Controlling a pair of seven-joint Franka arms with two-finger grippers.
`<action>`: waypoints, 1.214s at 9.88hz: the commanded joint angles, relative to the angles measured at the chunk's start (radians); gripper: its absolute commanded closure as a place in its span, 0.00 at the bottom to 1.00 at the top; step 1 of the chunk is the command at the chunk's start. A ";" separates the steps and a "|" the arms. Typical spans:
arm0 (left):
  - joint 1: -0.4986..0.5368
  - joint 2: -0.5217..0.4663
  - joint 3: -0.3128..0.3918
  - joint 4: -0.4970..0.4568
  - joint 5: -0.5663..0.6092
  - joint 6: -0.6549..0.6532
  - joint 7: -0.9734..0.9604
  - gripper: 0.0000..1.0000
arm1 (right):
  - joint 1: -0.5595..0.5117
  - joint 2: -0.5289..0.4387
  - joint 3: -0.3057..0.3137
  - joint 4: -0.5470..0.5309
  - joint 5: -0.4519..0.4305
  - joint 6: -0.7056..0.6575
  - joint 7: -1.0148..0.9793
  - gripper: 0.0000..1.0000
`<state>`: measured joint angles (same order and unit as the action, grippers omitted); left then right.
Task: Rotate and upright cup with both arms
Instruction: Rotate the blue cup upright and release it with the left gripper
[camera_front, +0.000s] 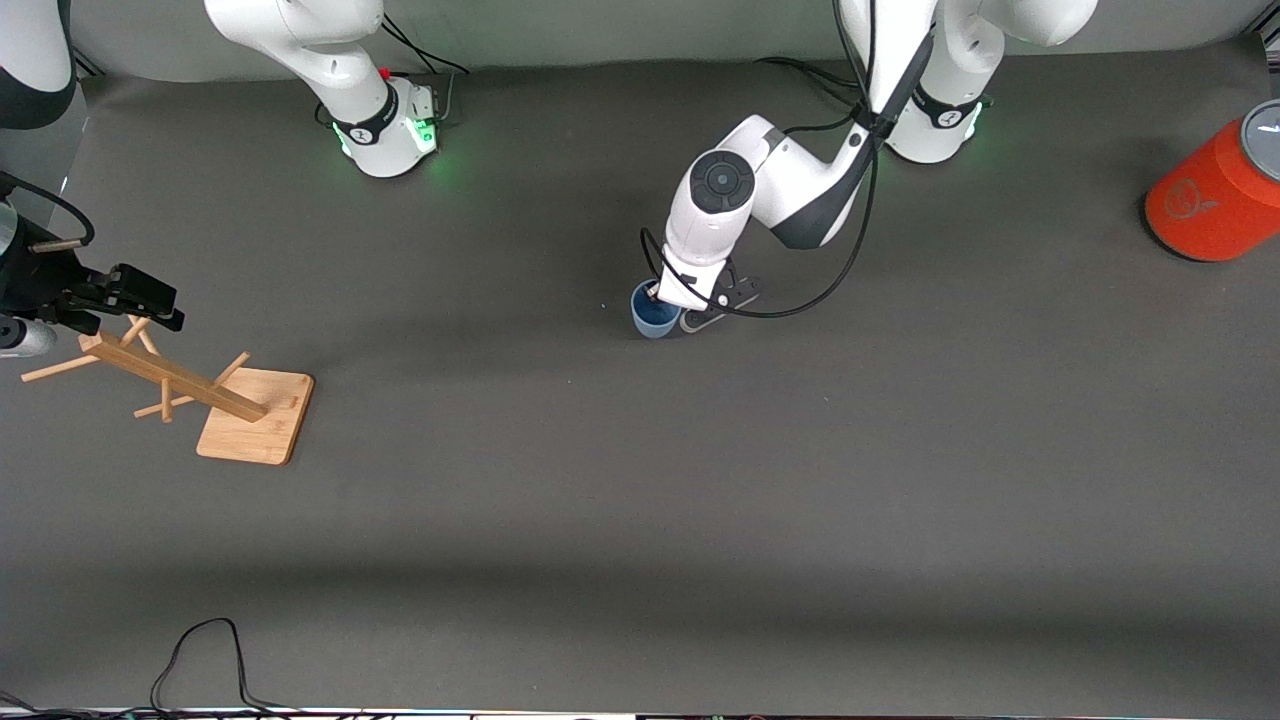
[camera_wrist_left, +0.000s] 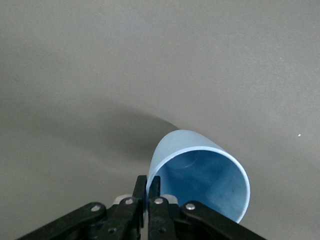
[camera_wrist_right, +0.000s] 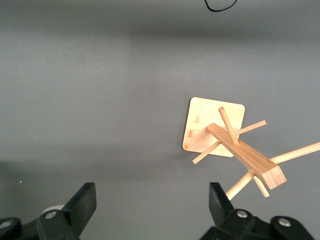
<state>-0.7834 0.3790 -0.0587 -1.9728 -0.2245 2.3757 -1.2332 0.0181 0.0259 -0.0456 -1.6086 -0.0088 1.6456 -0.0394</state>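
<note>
Two claws, left claw (camera_wrist_left: 148, 192) pinching cup (camera_wrist_left: 200, 175) rim, right claw (camera_wrist_right: 152, 205) wide above wooden rack (camera_front: 200, 385), orange can (camera_front: 1215, 195) apart.

Even, soft overhead light, all views sharp.
We see the cup (camera_wrist_left: 200, 172) cast a diffuse shadow on the table (camera_front: 640, 500).
</note>
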 joint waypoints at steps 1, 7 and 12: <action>-0.005 0.004 0.010 -0.017 0.005 0.019 -0.014 0.84 | -0.004 -0.003 0.004 0.006 0.015 -0.006 0.021 0.00; 0.004 -0.023 0.017 0.107 0.152 -0.242 0.003 0.00 | -0.004 -0.006 0.003 0.003 0.033 -0.021 0.024 0.00; 0.359 -0.242 0.016 0.212 0.171 -0.620 0.548 0.00 | -0.004 -0.006 0.003 0.004 0.035 -0.020 0.021 0.00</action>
<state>-0.5120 0.2151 -0.0315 -1.7385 -0.0579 1.8208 -0.8353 0.0182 0.0259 -0.0455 -1.6081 0.0076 1.6318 -0.0327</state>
